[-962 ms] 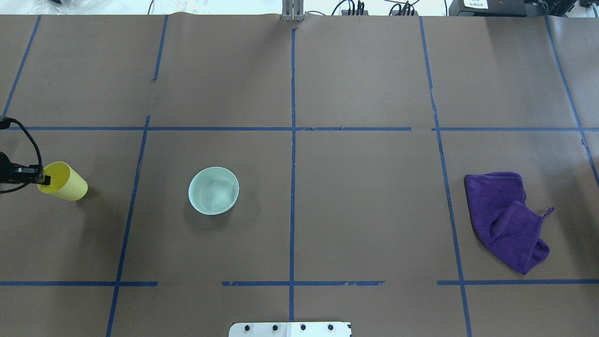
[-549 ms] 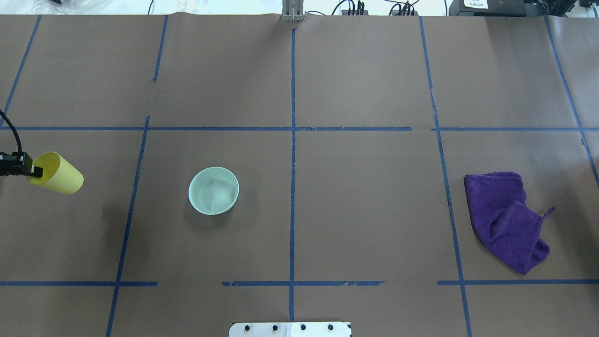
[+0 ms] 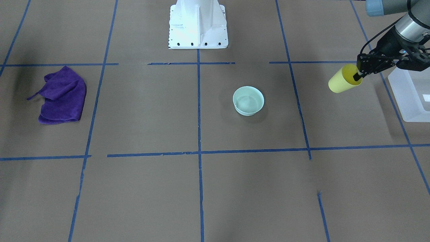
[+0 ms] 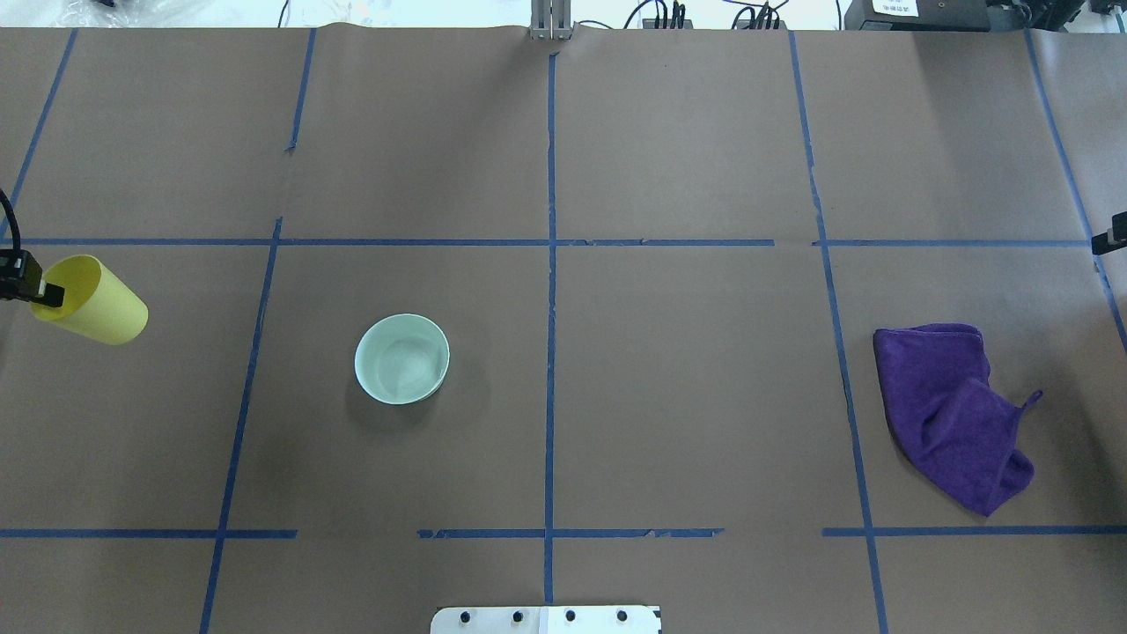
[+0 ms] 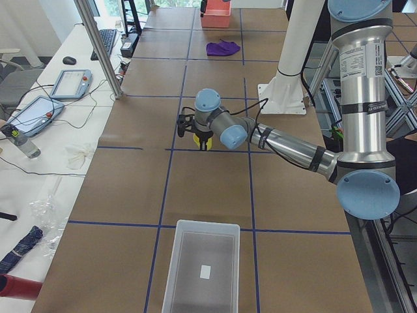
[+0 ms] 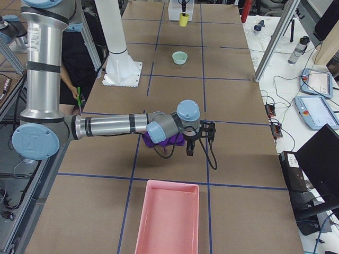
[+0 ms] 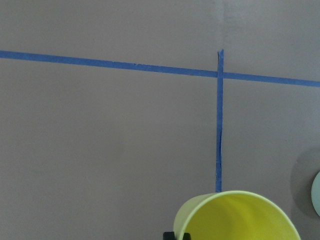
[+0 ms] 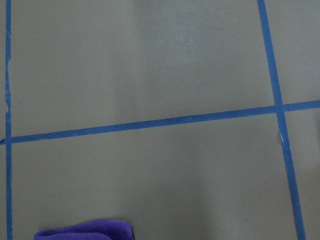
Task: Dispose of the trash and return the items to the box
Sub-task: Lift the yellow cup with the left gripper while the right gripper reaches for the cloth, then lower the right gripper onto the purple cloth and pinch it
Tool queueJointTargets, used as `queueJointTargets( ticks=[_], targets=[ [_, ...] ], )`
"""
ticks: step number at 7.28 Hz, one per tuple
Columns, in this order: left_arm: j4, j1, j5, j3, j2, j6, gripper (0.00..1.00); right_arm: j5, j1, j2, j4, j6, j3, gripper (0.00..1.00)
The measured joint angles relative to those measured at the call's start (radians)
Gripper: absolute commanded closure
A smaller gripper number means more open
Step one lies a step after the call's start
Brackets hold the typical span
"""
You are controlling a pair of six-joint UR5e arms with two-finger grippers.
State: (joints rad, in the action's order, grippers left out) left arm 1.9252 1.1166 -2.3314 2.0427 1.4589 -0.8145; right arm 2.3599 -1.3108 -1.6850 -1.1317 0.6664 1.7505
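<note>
The yellow cup (image 4: 97, 304) hangs tilted above the table at the far left of the overhead view, mouth toward my left gripper (image 4: 40, 291). The gripper is shut on the cup's rim, one finger inside. In the front-facing view the cup (image 3: 341, 81) and left gripper (image 3: 357, 75) are just short of the frosted white box (image 3: 408, 101), which stands empty in the exterior left view (image 5: 202, 274). The cup's mouth fills the bottom of the left wrist view (image 7: 240, 217). My right gripper (image 6: 200, 140) hovers above the table beside the purple cloth (image 4: 951, 414); I cannot tell if it is open.
A mint-green bowl (image 4: 402, 358) stands upright left of the table's centre. The purple cloth also shows crumpled in the front-facing view (image 3: 62, 95). A pink bin (image 6: 167, 219) sits at the table's end on my right. The white robot base (image 3: 198, 23) is at the near edge.
My left gripper has carried the yellow cup further left and away from the robot base. A tip of my right gripper has come into the overhead view's right edge.
</note>
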Motion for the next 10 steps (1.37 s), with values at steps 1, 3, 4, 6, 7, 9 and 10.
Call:
queueJointTargets(
  ticks=[1,3,4,6,7,9,10],
  targets=[
    [-0.043,0.039,0.001,0.011,0.011,0.075,1.00,-0.007,0.043,-0.021,0.020,0.055,0.022,0.00],
    [-0.151,0.125,0.043,0.016,0.050,0.248,1.00,-0.057,0.150,-0.068,0.039,0.196,0.098,0.00],
    [-0.227,0.187,0.076,0.011,0.078,0.366,1.00,-0.112,0.229,-0.087,0.076,0.299,0.125,0.00],
    [-0.366,0.324,0.128,-0.028,0.154,0.600,1.00,-0.245,0.391,-0.105,0.173,0.490,0.139,0.00],
    [-0.412,0.382,0.142,-0.061,0.193,0.693,1.00,-0.311,0.469,-0.110,0.194,0.555,0.139,0.00],
    [-0.441,0.453,0.178,-0.118,0.228,0.812,1.00,-0.413,0.591,-0.128,0.208,0.617,0.128,0.00],
    [-0.444,0.470,0.198,-0.132,0.237,0.845,1.00,-0.430,0.616,-0.132,0.222,0.624,0.108,0.00]
  ],
)
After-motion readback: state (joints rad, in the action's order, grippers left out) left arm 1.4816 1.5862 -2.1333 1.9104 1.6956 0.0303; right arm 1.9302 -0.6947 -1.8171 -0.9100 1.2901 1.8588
